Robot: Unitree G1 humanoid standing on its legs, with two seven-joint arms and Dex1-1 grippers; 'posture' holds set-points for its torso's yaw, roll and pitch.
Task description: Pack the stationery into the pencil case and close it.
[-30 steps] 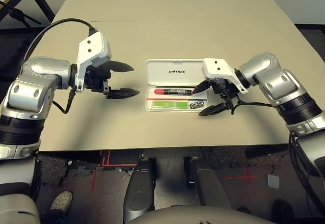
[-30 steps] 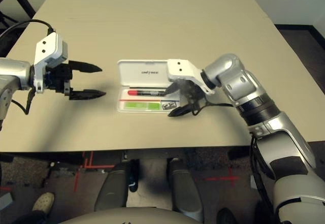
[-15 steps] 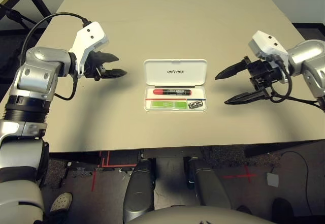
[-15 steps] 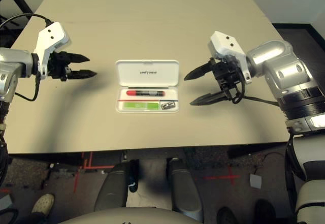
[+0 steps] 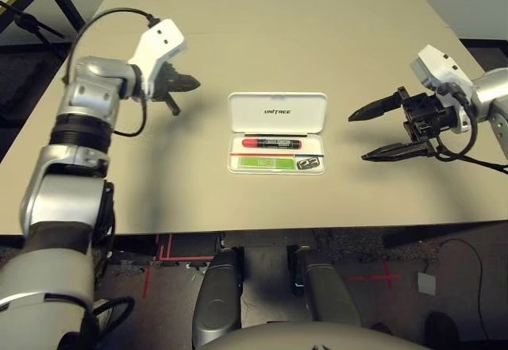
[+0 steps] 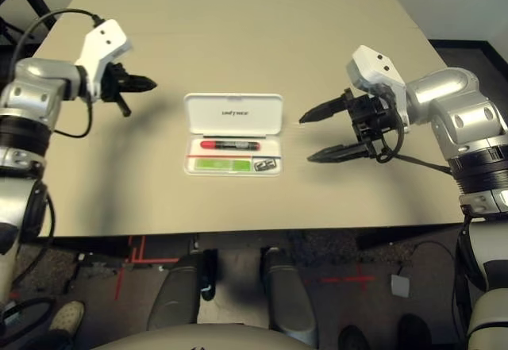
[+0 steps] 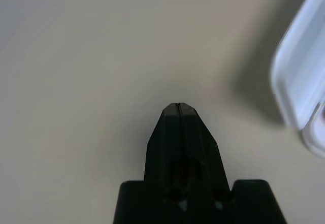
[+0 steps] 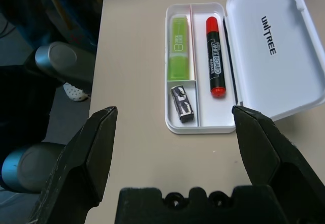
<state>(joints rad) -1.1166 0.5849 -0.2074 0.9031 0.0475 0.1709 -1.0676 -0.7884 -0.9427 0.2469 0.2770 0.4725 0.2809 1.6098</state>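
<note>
Left gripper (image 5: 184, 86) now shut and empty, moved up beside case (image 5: 276, 132); right gripper (image 5: 379, 133) pulled away, wide. Marker (image 5: 271, 142), stick (image 5: 263, 162), cylinder (image 5: 307, 163) inside tray, mid-counter. Only lid left to close.

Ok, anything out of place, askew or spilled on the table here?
Nothing stands out. The marker, green stick and small cylinder lie tidy in the open pencil case, which sits square on the table.

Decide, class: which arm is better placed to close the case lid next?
Probably the left: its shut pincer sits beside the raised lid, fit for pushing. The right pincer stands open, off the tray's end.
</note>
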